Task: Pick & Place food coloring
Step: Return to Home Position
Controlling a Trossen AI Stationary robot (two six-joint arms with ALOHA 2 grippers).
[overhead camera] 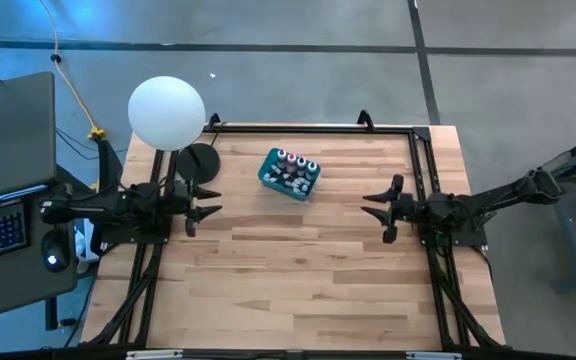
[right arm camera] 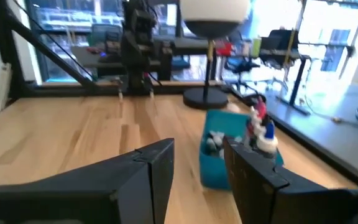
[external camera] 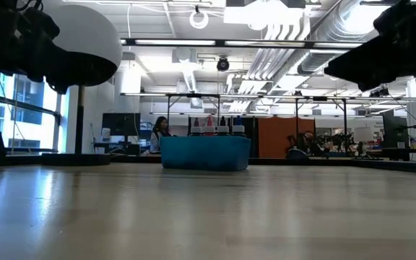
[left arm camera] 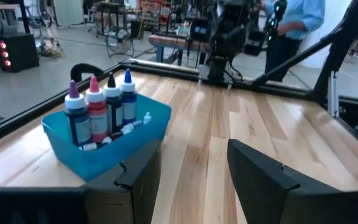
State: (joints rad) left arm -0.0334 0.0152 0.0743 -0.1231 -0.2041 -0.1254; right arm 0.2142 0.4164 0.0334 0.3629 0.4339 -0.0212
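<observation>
**Counter inventory: bottles binned, both end effectors empty**

Item 1. Left end effector [overhead camera: 211, 202]: one, at the left edge of the counter [overhead camera: 308, 280], well apart from the bin. Fingers spread, nothing between them. The posture reads as parking, not reaching.

Item 2. White globe lamp [overhead camera: 166, 112]: one, on a black round base at the far-left corner, out of both arms' working lane.

Item 3. Teal bin [overhead camera: 267, 172]: one, far centre of the counter, between the two arms, so either can reach it.

Item 4. Food coloring bottles [left arm camera: 95, 109]: all inside the bin. Four stand upright in a row along one wall. More lie flat on the bin floor, and their count cannot be made out. None shows loose on the counter, so sorting looks complete.

Item 5. Right end effector [overhead camera: 371, 205]: one, at the right edge, facing the left one across the boards. Fingers apart, empty.
</observation>
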